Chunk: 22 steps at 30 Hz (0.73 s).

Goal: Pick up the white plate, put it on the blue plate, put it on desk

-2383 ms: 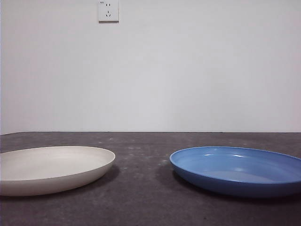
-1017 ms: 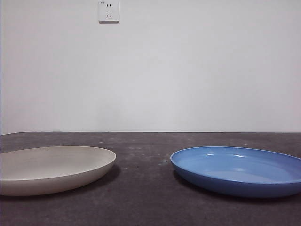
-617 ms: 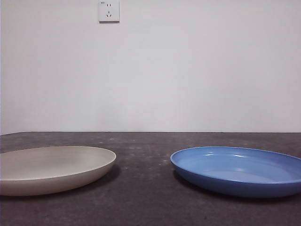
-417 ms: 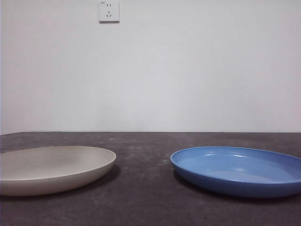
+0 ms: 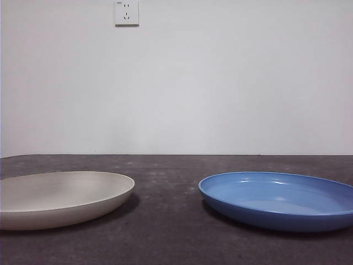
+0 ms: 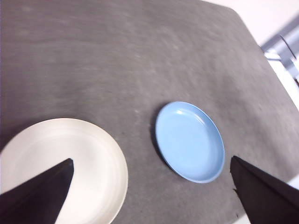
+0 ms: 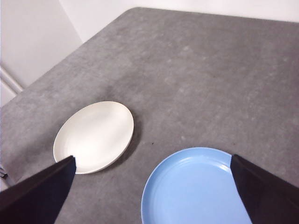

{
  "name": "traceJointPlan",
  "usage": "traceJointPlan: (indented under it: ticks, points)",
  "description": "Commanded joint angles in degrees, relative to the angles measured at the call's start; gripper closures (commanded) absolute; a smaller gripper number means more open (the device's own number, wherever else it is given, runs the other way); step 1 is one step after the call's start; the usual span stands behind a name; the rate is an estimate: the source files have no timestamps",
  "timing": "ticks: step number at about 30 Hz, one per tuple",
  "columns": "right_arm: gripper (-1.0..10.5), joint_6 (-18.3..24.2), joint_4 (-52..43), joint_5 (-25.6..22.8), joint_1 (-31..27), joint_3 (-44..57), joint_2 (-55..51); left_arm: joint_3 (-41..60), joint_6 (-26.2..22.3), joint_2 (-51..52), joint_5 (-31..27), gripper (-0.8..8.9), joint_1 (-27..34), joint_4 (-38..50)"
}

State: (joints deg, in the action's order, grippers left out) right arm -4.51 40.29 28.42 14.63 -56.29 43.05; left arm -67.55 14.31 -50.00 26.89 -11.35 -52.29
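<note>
The desk [image 5: 165,182] is dark and speckled, and it carries both plates. The white plate [image 5: 60,197] lies flat on it, well apart from the blue plate [image 5: 278,199], with bare desk between them and nothing blocking the way across. Behind the white plate, high on the wall, sits a socket [image 5: 127,12]. The left gripper [image 6: 149,186] hangs spread wide above the white plate; the right gripper [image 7: 152,186], likewise spread, hangs seemingly above the blue plate.
</note>
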Motion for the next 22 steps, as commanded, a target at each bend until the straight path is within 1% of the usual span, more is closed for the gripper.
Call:
traceJointPlan:
  ticks: [1,4,8,19,22]
  points:
    - [3.2,-0.02,0.72,0.13,0.24,-0.87,0.22,-1.73,0.11,-1.18,0.63,1.06,2.08,-0.98]
    - [3.2,-0.96,1.38,0.31,0.24,-0.90,-0.42,-1.73,0.04,-2.78,2.43,1.07,4.59,-3.26]
    - [3.2,-1.07,2.27,0.72,0.24,-1.05,-1.81,-1.70,-0.59,-6.56,5.29,1.07,7.02,-6.21]
    - [3.2,-1.05,6.23,0.42,0.22,-1.57,-7.52,-1.70,-4.55,-20.65,4.98,1.08,12.76,-7.56]
    - [3.2,-1.05,6.47,0.09,0.22,-1.57,-8.55,-1.70,-5.44,-25.68,4.37,1.35,13.77,-8.17]
